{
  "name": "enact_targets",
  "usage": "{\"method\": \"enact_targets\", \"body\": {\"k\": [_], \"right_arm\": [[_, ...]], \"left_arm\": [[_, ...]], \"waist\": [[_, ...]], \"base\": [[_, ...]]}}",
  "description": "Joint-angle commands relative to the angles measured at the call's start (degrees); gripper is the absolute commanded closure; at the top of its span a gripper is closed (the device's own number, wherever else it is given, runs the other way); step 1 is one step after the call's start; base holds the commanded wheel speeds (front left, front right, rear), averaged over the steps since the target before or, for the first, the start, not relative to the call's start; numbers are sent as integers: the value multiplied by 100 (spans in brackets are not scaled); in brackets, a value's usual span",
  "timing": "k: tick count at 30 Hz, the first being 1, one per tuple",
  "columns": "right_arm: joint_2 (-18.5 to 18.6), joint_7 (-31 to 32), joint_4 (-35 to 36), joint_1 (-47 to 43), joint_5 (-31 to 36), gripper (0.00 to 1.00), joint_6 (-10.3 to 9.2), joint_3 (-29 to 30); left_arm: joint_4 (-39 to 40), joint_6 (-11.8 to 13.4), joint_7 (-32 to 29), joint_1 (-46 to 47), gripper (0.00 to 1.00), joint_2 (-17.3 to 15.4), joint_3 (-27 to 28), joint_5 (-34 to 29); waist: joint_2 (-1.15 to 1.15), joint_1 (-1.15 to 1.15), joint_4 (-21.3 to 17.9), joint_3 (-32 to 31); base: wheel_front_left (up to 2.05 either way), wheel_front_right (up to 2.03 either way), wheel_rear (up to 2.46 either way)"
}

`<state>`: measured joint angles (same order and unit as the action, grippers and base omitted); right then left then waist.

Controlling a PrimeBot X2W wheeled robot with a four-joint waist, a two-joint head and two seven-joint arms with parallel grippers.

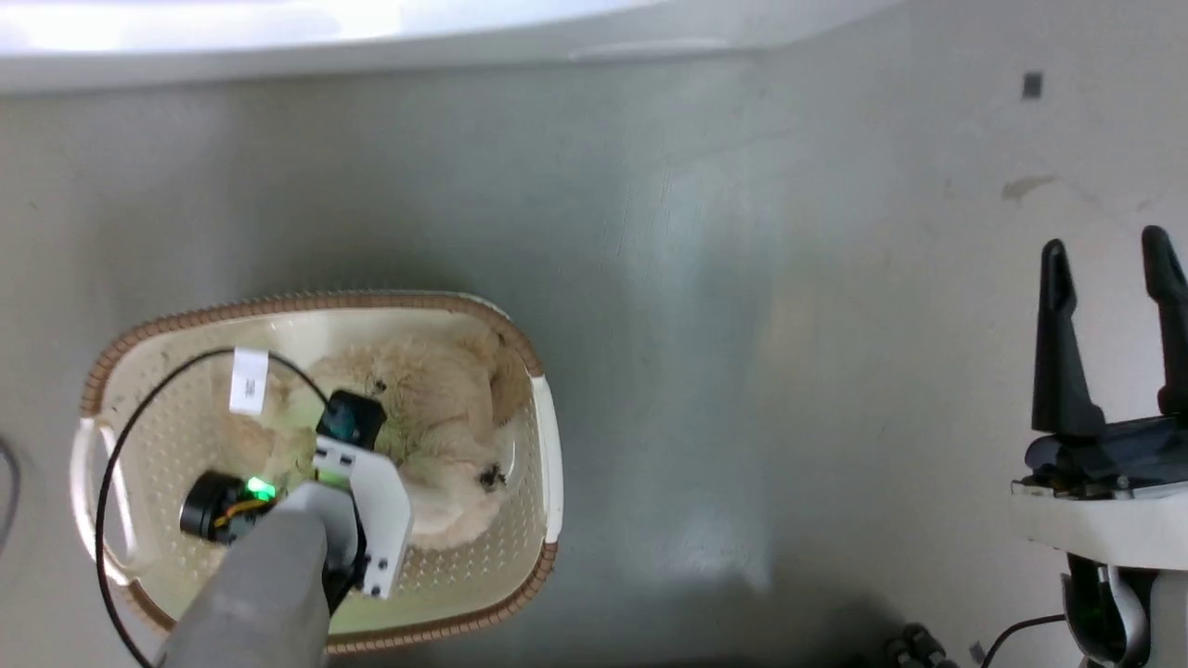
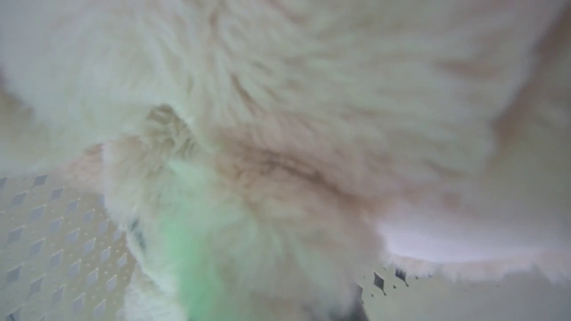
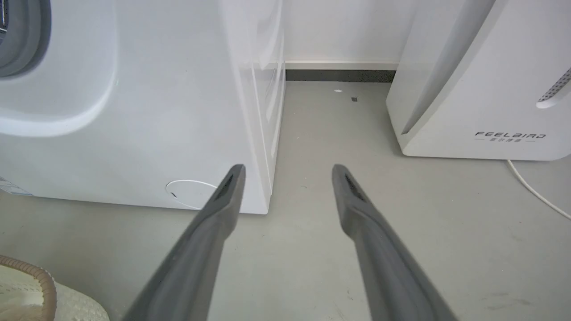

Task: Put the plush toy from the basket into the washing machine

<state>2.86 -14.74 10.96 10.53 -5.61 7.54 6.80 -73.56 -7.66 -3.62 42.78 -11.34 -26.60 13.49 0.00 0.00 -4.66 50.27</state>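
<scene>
- The plush toy [image 1: 445, 408] lies inside the basket [image 1: 306, 303], which stands on the floor [image 1: 742, 371] at the robot's left.
- The left pincer [image 1: 353, 436] is down in the basket on top of the toy. The wrist hides its fingers from the head view, and the left wrist view gives blurred fur and the basket's perforated bottom. I cannot tell whether it is clenched on the toy or released.
- The right pincer [image 1: 1104, 243] hangs apart from the basket with its fingers spread and nothing between them.
- The washing machine [image 3: 134, 111] stands just beyond the basket. The grey seal [image 3: 26, 40] shows at the edge of the right wrist view, and whether the door stands clear cannot be told.
- Risk: a pinch that takes only shaggy pile would likely slip once the toy's weight hangs from it.
- Risk: a limb catching the brown rim could drag or tip the light basket.
- Risk: the black cable [image 1: 116, 445] looping over the basket might snag on its handle.
- Count: one plush toy, one basket, one paper label [image 1: 249, 380], one washing machine, one slanted white appliance [image 3: 468, 89], two pincers.
</scene>
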Motion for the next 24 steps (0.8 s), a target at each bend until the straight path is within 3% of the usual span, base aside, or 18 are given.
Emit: {"method": "enact_targets", "body": {"k": [1, 15, 24], "right_arm": [[1, -26, -9, 108, -39, 0, -5, 11], [1, -26, -601, -322, -94, 0, -5, 6], [1, -26, -756, -746, -145, 0, -5, 31]], "left_arm": [[-39, 18, 40, -112, 100, -11, 11, 48], [-15, 18, 975, -1232, 100, 191, -66, 724], [336, 18, 1631, -1817, 100, 326, -400, 1150]], "waist": [[0, 0, -8, -293], [0, 0, 84, -2473], [0, 0, 323, -3490]], "base": [[0, 0, 0], [0, 0, 0], [0, 0, 0]]}}
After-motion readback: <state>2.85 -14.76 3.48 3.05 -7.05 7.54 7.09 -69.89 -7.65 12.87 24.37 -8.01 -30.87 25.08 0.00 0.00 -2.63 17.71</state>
